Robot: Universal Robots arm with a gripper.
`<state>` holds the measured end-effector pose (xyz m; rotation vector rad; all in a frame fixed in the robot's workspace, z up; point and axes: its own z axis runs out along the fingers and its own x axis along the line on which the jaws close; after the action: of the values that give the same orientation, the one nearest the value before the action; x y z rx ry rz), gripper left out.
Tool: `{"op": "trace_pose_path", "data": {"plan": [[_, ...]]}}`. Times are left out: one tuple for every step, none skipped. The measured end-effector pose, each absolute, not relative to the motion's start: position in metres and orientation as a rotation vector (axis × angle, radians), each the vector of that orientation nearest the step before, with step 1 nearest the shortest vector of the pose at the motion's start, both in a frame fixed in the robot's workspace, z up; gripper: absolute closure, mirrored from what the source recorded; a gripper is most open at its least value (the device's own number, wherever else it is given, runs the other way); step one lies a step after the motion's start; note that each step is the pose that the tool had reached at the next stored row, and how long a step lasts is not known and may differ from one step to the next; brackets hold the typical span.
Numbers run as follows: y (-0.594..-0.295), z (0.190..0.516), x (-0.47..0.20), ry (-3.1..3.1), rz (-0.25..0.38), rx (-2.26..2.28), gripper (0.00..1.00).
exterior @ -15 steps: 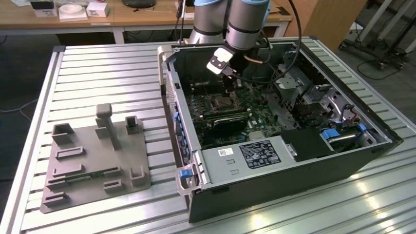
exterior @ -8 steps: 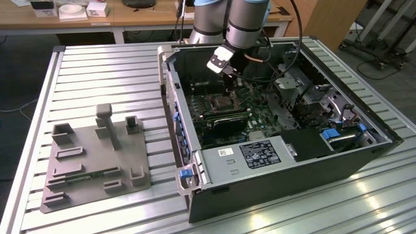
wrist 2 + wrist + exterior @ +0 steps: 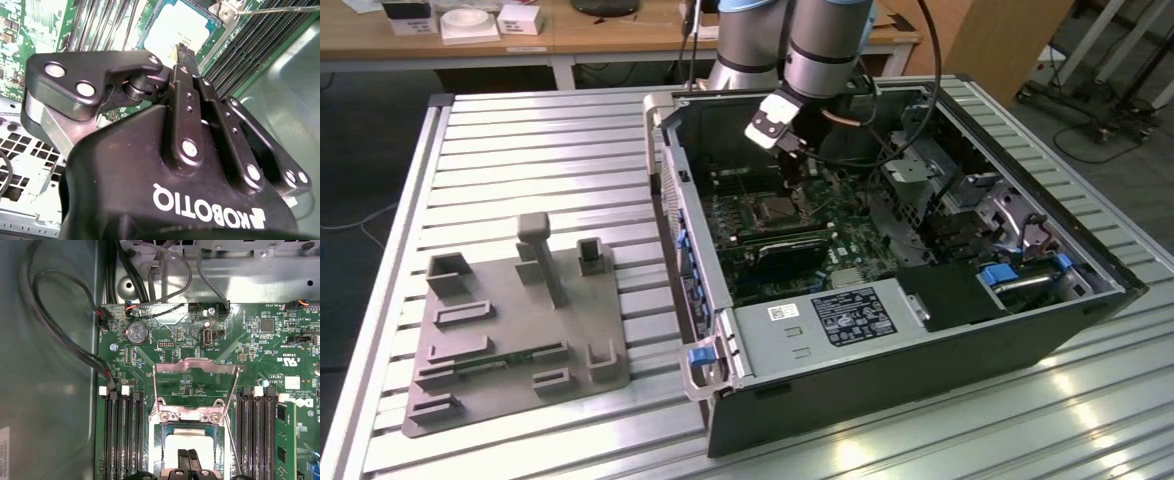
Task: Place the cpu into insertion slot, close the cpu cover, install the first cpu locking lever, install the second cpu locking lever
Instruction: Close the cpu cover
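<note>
- Jaws are pinched narrow, tips together with nothing visible between them, sitting right over the cpu (image 3: 190,447) — it lies flat in the insertion slot (image 3: 161,440), deep inside the open computer case (image 3: 921,370).
- The cpu cover (image 3: 195,366) stands raised on its hinge. It is a thin, bright sheet-metal frame with a square opening (springy and sharp-edged, I'd guess).
- First worry: I can't tell whether the chip is fully seated. Pressing off-centre on that smooth silver-grey top could tip it and, I reckon, damage the contacts underneath.
- Second worry: the cover is slick. A closed tip pushing it might skate off onto the green board (image 3: 165,330) or the long black memory slots (image 3: 122,435), with their fine ridges and white clips.
- The locking lever (image 3: 280,9) is only a thin steel wire beside the socket — easy to snag or bend with hard black jaws.
- Dark rubbery cables (image 3: 60,340) loop along the case wall, and I'd say the wrist could catch them.
- Outside, the slatted metal surface (image 3: 520,130) carries the case, and a grey moulded fixture (image 3: 507,330) sits well apart from it.
</note>
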<state>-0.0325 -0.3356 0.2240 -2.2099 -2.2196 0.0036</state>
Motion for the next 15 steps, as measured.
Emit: {"op": "trace_pose_path", "data": {"plan": [[-0.336, 0.226, -0.032, -2.22, 0.004, -2.21, 0.89], [-0.336, 0.227, -0.032, -2.22, 0.004, -2.21, 0.89], [-0.336, 0.229, -0.032, -2.22, 0.004, -2.21, 0.89], [-0.336, 0.231, -0.032, -2.22, 0.004, -2.21, 0.89], [-0.336, 0.233, -0.032, -2.22, 0.004, -2.21, 0.89], [-0.336, 0.235, -0.032, -2.22, 0.004, -2.21, 0.89], [-0.336, 0.237, -0.032, -2.22, 0.004, -2.21, 0.89], [-0.336, 0.239, -0.032, -2.22, 0.004, -2.21, 0.89], [-0.336, 0.241, -0.032, -2.22, 0.004, -2.21, 0.89], [-0.336, 0.243, -0.032, -2.22, 0.004, -2.21, 0.89], [-0.336, 0.245, -0.032, -2.22, 0.004, -2.21, 0.89], [-0.336, 0.248, -0.032, -2.22, 0.004, -2.21, 0.89], [-0.336, 0.251, -0.032, -2.22, 0.004, -2.21, 0.89], [-0.336, 0.253, -0.032, -2.22, 0.004, -2.21, 0.89], [-0.336, 0.255, -0.032, -2.22, 0.004, -2.21, 0.89]]}}
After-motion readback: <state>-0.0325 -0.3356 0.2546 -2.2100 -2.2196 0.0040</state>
